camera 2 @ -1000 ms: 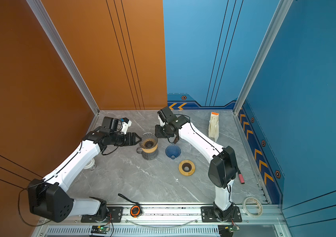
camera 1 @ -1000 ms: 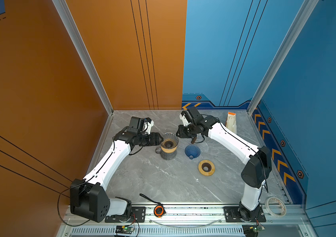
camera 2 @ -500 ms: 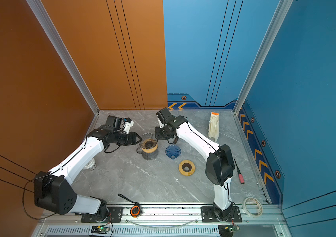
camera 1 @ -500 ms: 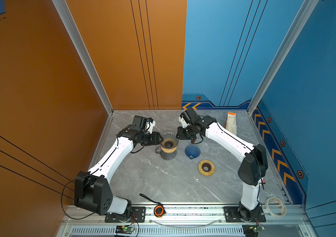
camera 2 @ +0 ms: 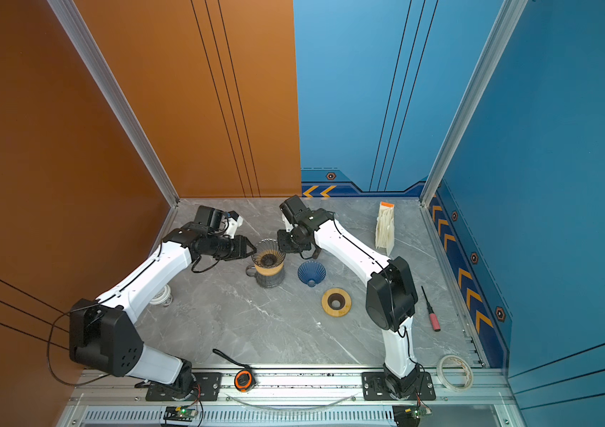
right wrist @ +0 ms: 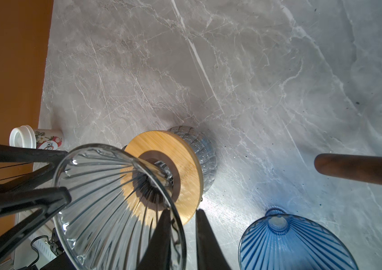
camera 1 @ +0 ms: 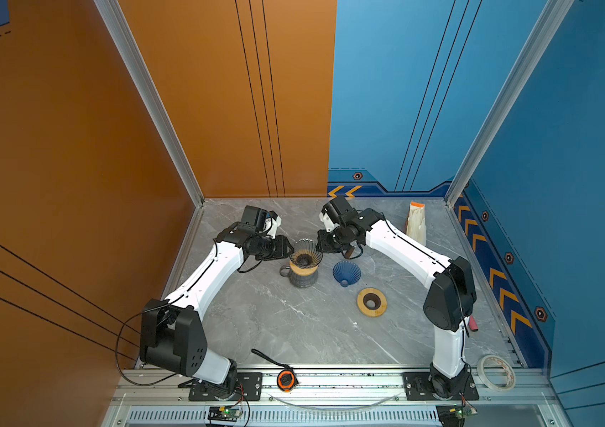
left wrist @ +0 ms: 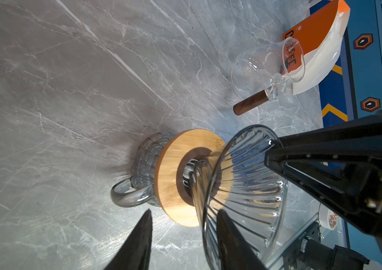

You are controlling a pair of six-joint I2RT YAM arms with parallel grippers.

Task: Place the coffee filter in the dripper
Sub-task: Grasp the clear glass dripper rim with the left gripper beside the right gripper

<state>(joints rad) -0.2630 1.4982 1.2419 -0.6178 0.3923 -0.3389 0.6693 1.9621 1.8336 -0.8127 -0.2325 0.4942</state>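
**Hidden or hard to make out**
- Glass server (left wrist: 268, 67): one. It lies under my right forearm in both top views, and only its brown handle shows there. The left wrist view has it whole.
- Lidded cup (camera 2: 161, 295): one, at 8 o'clock of the tabletop (camera 1: 293, 325), half covered by my left forearm.
- Grey mug (camera 1: 302, 279): one, mostly covered by what it carries.
- Screwdriver (camera 2: 431, 314): one, at 4 o'clock, beside my right elbow.
- Coffee filter pack (camera 1: 416, 226): one, upright at 2 o'clock near the back corner, well apart from both drippers. The filters are inside it, and I cannot count them.

**Hands, two**
- Left hand (left wrist: 184, 211): the fingers are partly spread and straddle the clear dripper's rim on its 9 o'clock side. One finger is close to the glass and the other stands clear of it. It holds nothing.
- Right hand (right wrist: 183, 211): the fingers are a narrow slot apart, with the rim between them on the 2 o'clock side. I cannot tell whether the pads press the glass.

**Drippers, two**
- Clear dripper (camera 1: 305, 255): upright, just back of the tabletop's centre.
- Blue dripper (camera 1: 346, 273): at the clear dripper's 4 o'clock, upright on the tabletop.

**Rings, two**
- Wooden ring (left wrist: 176, 177): between the clear dripper and the mug.
- Spare ring (camera 1: 371, 302): flat on the tabletop, at 5 o'clock of the blue dripper.

**Sundries**
- Tape roll (camera 1: 497, 371): one, at the 5 o'clock corner.
- Tape measure (camera 1: 286, 380): one, at 6 o'clock.
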